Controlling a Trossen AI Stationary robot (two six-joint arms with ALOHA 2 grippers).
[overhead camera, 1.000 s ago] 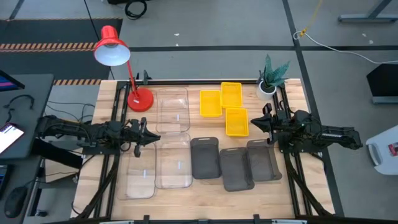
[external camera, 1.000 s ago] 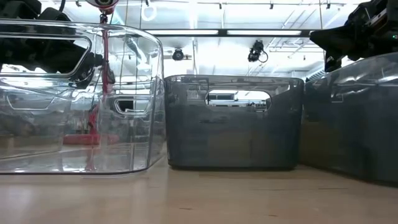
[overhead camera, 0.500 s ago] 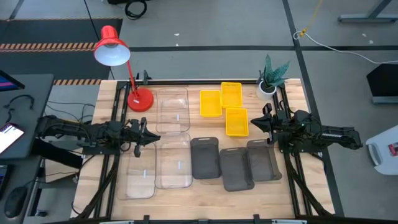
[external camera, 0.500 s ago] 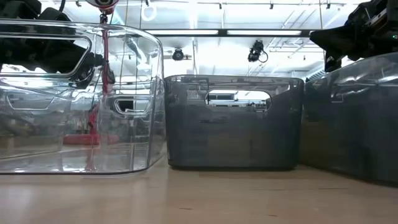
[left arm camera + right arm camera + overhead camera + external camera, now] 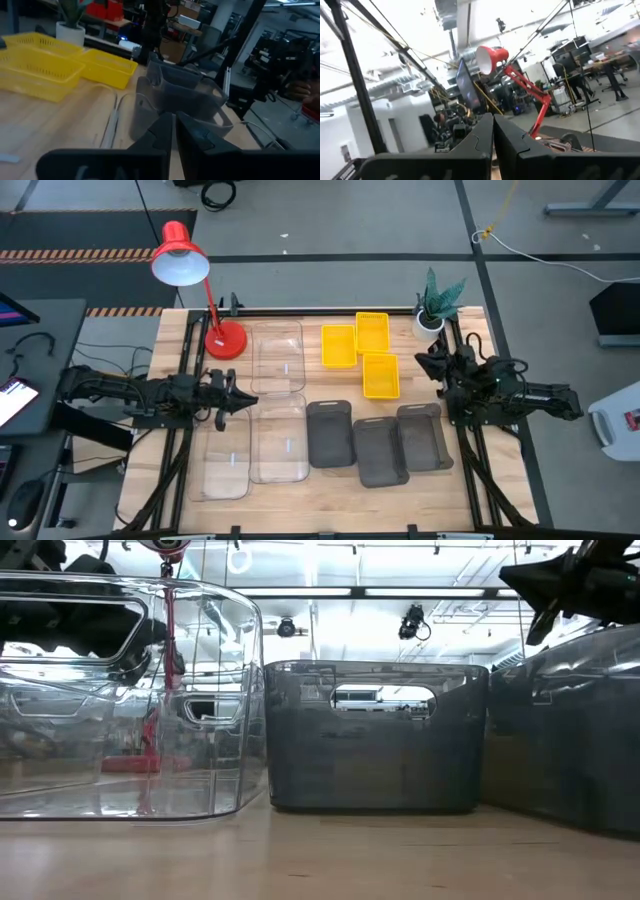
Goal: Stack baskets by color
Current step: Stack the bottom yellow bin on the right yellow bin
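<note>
Three yellow baskets (image 5: 338,346) (image 5: 372,332) (image 5: 381,375) lie flat on the far middle of the table. Three dark grey baskets (image 5: 329,433) (image 5: 379,452) (image 5: 424,437) stand in a row nearer the front. Several clear baskets (image 5: 277,356) (image 5: 278,438) (image 5: 222,460) lie on the left half. My left gripper (image 5: 245,398) hovers level at the table's left, above the clear baskets, shut and empty (image 5: 173,125). My right gripper (image 5: 428,362) hangs at the table's right, beyond the grey row, tipped upward, shut and empty (image 5: 493,126).
A red desk lamp (image 5: 225,338) stands at the far left corner, its shade (image 5: 180,260) reaching out past the table's far edge. A small potted plant (image 5: 432,315) stands at the far right. In the low view a clear basket (image 5: 130,700) and grey baskets (image 5: 375,735) fill the foreground.
My right gripper has tipped its fingers upward and rolled at the wrist, rising slightly, and stays shut. The baskets have not moved.
</note>
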